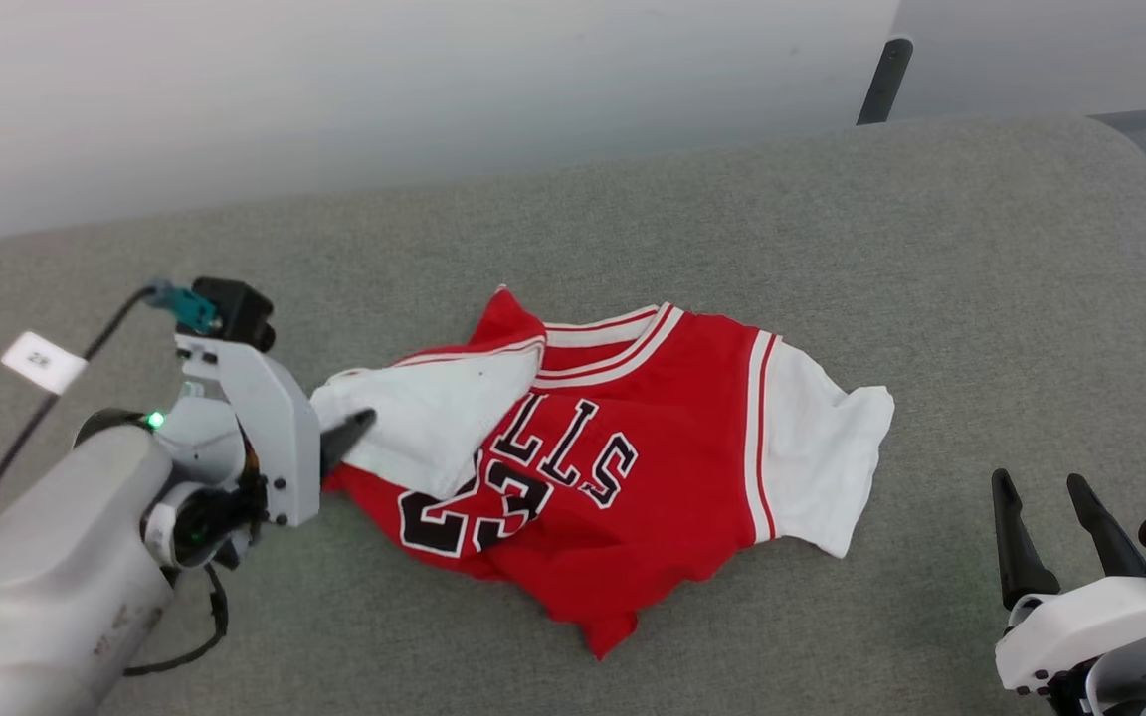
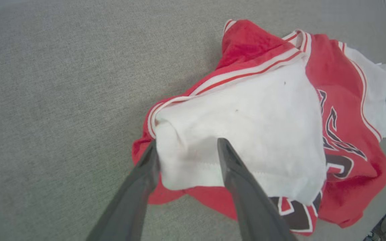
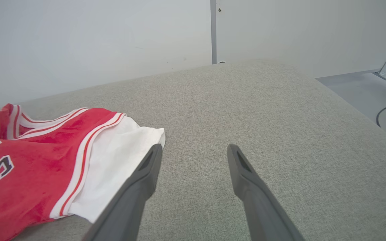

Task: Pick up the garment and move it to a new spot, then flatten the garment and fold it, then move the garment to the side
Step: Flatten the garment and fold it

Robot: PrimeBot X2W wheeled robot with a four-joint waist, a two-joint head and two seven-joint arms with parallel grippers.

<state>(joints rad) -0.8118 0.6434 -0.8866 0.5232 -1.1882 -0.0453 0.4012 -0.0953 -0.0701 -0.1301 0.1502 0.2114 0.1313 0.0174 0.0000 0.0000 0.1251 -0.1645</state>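
— While the garment (image 1: 633,438) lies rumpled in the middle of the grey surface (image 1: 832,249), its white side panel (image 2: 253,117) flopped over the start of the black lettering (image 1: 573,457), what is the left tool (image 2: 187,147) doing at its left edge?

— Standing open, one finger on each side of that panel's near-left corner. There is cloth between them but nothing is pinched yet. The right tool (image 1: 1039,482) waits, also open, at the near right, over bare surface and apart from the other white panel (image 1: 822,447).

— So which step is this?

— Flattening, by the look of it. The turned-over panel has to come back out to the left before any fold.

— How to do it well?

— Close on the hemmed corner only, a single layer if possible. The red body lies just under the flap, and catching both would drag the whole garment rather than open it. Lift a little, then draw left and low so the panel peels off the lettering.

— And the right tool?

— It would probably help to bring it down on the right-hand panel as an anchor. The fabric looks light, and the surface's weave may not hold it. The near hem is bunched as well and will likely want a tug afterward.
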